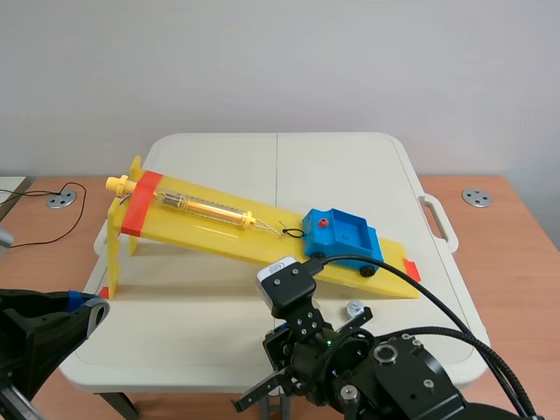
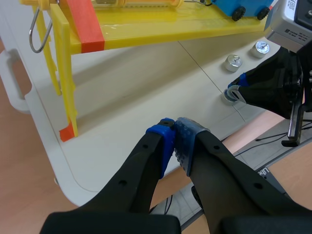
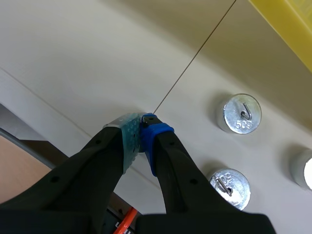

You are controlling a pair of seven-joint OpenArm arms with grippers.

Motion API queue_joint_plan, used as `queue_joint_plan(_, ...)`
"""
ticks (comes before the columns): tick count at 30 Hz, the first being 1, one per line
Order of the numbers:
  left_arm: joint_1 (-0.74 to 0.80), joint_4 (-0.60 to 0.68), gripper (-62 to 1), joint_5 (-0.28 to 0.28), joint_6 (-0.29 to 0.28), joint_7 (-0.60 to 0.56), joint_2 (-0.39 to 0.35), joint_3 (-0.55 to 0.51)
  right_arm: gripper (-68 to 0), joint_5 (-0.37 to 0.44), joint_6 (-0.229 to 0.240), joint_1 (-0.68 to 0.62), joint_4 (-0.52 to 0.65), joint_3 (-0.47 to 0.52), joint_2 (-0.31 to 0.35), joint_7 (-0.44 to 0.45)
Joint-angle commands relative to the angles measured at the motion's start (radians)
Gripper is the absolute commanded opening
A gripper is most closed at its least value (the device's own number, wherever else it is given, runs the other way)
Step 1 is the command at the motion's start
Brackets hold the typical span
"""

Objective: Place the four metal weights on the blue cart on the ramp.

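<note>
**Scene view.** The blue plastic cart (image 1: pixel 343 234) was noted on the lower part of the yellow plastic ramp (image 1: pixel 197 234). Its long axis lay along the slope, with black wheels on the ramp surface and a red knob at the uphill end. A dark cord was seen from that end to the clear yellow tube-shaped spring scale (image 1: pixel 206 207). One silver cylindrical metal weight (image 1: pixel 355 308) was recorded on the white folding table (image 1: pixel 219 157), just in front of the ramp's low end.

**Left wrist view.** The left gripper (image 2: pixel 174 139) was found clenched on nothing, pads pressed together, over the table's near edge. Two weights (image 2: pixel 234 62) (image 2: pixel 262 48) were seen upright beside the ramp, axes vertical. A third (image 2: pixel 227 96) lay at the tip of the right gripper (image 2: pixel 238 85), partly covered; contact could not be told.

**Right wrist view.** The right gripper was found clenched, pads meeting, with nothing visible between them. Three weights were logged beside it on the table, apart from each other. One was stamped 50g with its hook folded flat (image 3: pixel 239 113), one was similar (image 3: pixel 228 187), and one was cut off at the edge (image 3: pixel 304 169).
</note>
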Motion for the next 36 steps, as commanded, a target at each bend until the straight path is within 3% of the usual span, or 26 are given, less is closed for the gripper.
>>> queue_joint_plan(1,0.008,0.072,-58.1,-0.055,-0.024,-0.100,0.019,-0.016,-66.9,-0.004,-0.030,0.067,0.027,-0.019,0.031,0.068)
queue_joint_plan(10,0.008,0.072,-58.1,-0.055,-0.024,-0.101,0.019,-0.016,-66.9,0.012,-0.022,0.039,0.223,-0.011,0.100,0.022)
queue_joint_plan(21,0.008,0.072,-58.1,-0.055,-0.024,-0.100,0.019,-0.016,-66.9,0.166,-0.021,-0.133,0.499,0.028,0.225,-0.017)
queue_joint_plan(30,0.005,0.072,-58.1,-0.055,-0.024,-0.100,0.018,-0.016,-66.9,0.359,-0.018,-0.270,0.707,0.219,0.262,-0.058)
queue_joint_plan(36,0.005,0.072,-58.1,-0.055,-0.024,-0.100,0.018,-0.016,-66.9,0.509,-0.017,-0.270,0.757,0.360,0.253,-0.072)
